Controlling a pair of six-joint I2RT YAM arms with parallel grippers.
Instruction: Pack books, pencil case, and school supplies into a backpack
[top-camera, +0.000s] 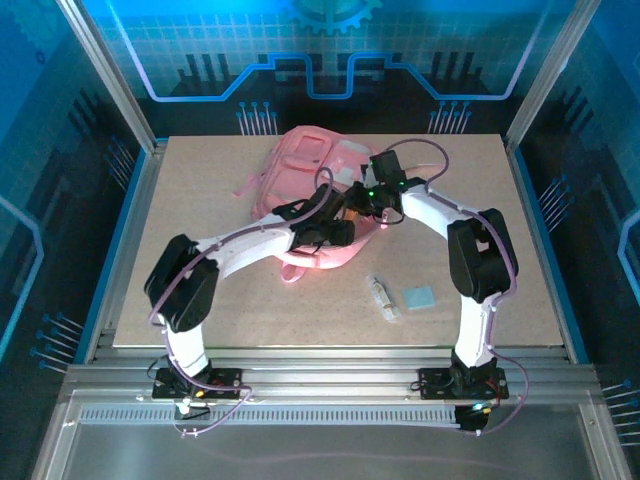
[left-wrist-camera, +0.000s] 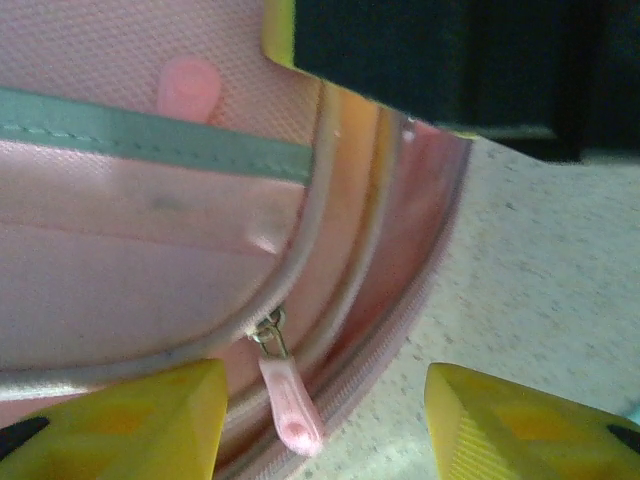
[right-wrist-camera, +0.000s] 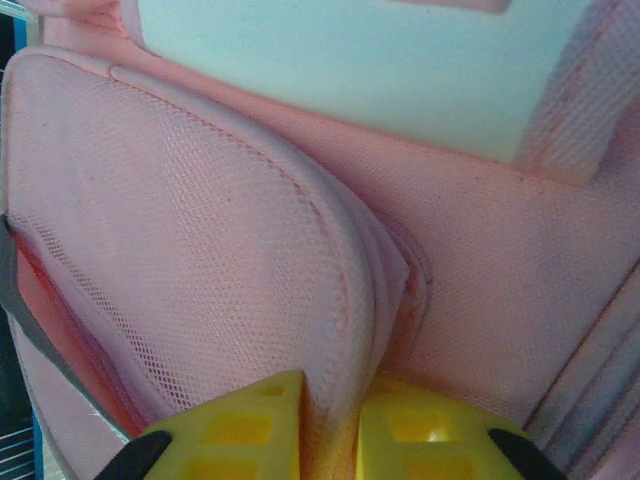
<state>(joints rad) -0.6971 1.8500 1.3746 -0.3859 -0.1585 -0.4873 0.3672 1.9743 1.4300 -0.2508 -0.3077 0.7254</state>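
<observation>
— 2 hands, 1 bag: what does the overhead camera give?

— Both arms reach in over the pink backpack (top-camera: 305, 160), which lies at the middle-back of the surface (top-camera: 200, 190). The left hand (top-camera: 335, 232) is at the bag's near edge. The right hand (top-camera: 368, 198) is just beyond it, over the bag's right side. The whitish tube (top-camera: 382, 295) and the light-blue pad (top-camera: 419, 297) lie side by side at the near right, well apart from the bag and nearer the right arm.

— And the left wrist camera?

— The left hand (left-wrist-camera: 325, 415) is released, its 2 yellow fingers (left-wrist-camera: 130, 420) spread. The pink zipper pull (left-wrist-camera: 292, 410) hangs between them, touching neither as far as I can tell, and closer to the finger on the picture's left. Its long axis points back toward the hand. The zip track curves round the rim of the backpack (left-wrist-camera: 150, 250), with bare surface (left-wrist-camera: 540, 280) beyond. My guess is that the pull is the next thing to pinch, and it sits inside the gap.

— Right wrist?

— The right hand (right-wrist-camera: 330, 425) is clenched on a fold of pink mesh on the backpack (right-wrist-camera: 200, 200). The fabric ridge runs straight down between the fingers (right-wrist-camera: 240, 430). I'd judge it braces the bag while the zip is worked.

— Any writing?

— None I can read. The pale patch (right-wrist-camera: 350, 60) is blank, and I can make out no brand on the bag, tube or pad.
</observation>
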